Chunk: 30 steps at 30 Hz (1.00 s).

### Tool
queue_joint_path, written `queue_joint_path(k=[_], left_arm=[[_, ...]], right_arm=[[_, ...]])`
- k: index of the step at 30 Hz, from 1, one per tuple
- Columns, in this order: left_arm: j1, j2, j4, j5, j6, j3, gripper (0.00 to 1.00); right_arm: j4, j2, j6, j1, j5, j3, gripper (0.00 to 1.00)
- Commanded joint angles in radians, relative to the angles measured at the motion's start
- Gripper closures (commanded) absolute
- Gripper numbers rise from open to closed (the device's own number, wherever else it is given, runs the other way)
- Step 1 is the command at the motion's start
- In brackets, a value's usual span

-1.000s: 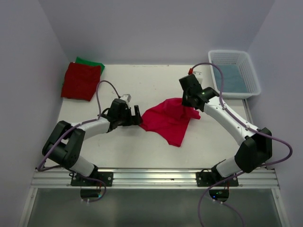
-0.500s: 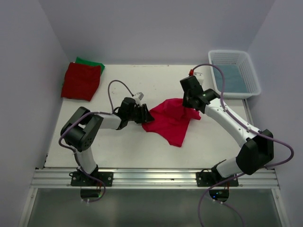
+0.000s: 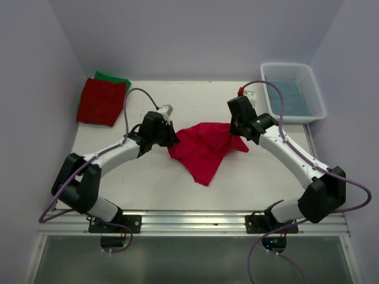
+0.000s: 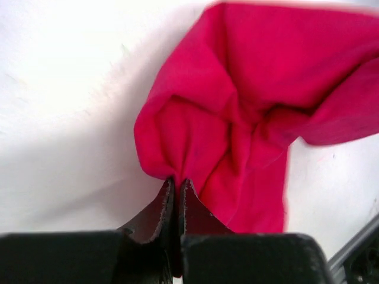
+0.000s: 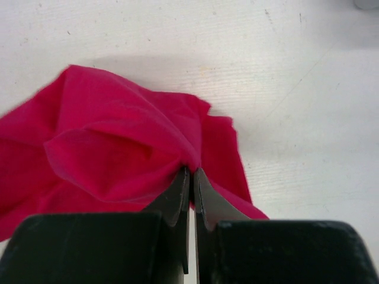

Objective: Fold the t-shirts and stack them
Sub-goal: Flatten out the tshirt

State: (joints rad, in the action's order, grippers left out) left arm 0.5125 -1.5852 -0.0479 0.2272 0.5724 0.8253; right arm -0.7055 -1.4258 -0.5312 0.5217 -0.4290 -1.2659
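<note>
Basket (image 3: 323,107) and stacked shirts (image 3: 100,102) lie apart from pink shirt (image 3: 204,152) pinched by left gripper (image 3: 171,141), right gripper (image 3: 236,131).

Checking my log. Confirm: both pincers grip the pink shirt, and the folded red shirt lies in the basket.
Not the basket: the top view shows the red shirt folded at the far left corner of the table. The rest holds.

The crimson-pink t-shirt (image 3: 204,151) lies crumpled at the middle of the table (image 3: 148,183), its far edge stretched between two bunched corners and a point trailing nearward, while the darker red t-shirt (image 3: 102,102) lies folded at the far left atop the green t-shirt (image 3: 113,77).
</note>
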Motion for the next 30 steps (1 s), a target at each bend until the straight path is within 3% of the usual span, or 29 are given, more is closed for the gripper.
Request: queue_joint_path(k=[1, 3, 9, 10, 12, 13, 16, 20, 25, 30], left_arm=[[-0.042, 0.246, 0.258, -0.223, -0.170, 0.217, 1.00], [-0.065, 0.318, 0.383, -0.296, -0.206, 0.349, 1.00], [-0.077, 0.373, 0.603, -0.313, -0.273, 0.630, 1.00], [-0.077, 0.376, 0.623, -0.312, -0.276, 0.653, 1.00], [-0.077, 0.387, 0.661, -0.312, -0.281, 0.704, 1.00], [-0.077, 0.390, 0.678, -0.313, -0.287, 0.716, 1.00], [-0.077, 0.392, 0.706, -0.316, -0.289, 0.759, 1.00], [-0.077, 0.390, 0.727, -0.305, -0.282, 0.802, 1.00], [-0.077, 0.375, 0.750, -0.301, -0.275, 0.867, 1.00], [-0.077, 0.357, 0.769, -0.290, -0.264, 0.951, 1.00]], right_arm=[[0.026, 0.060, 0.017, 0.004, -0.025, 0.016, 1.00], [0.026, 0.056, 0.025, 0.003, -0.022, 0.025, 1.00], [0.031, 0.028, 0.022, 0.003, -0.007, 0.031, 1.00], [0.029, 0.019, 0.020, 0.004, -0.007, 0.028, 0.81], [0.023, 0.008, 0.025, 0.003, -0.002, 0.019, 0.61], [0.020, 0.001, 0.030, 0.003, 0.004, 0.014, 0.46], [0.018, -0.005, 0.034, 0.003, 0.044, 0.002, 0.28], [0.061, 0.060, 0.062, 0.012, 0.198, 0.010, 0.23], [0.155, 0.148, 0.054, 0.046, 0.662, 0.083, 0.25], [0.236, 0.110, 0.019, 0.271, 0.701, 0.203, 0.26]])
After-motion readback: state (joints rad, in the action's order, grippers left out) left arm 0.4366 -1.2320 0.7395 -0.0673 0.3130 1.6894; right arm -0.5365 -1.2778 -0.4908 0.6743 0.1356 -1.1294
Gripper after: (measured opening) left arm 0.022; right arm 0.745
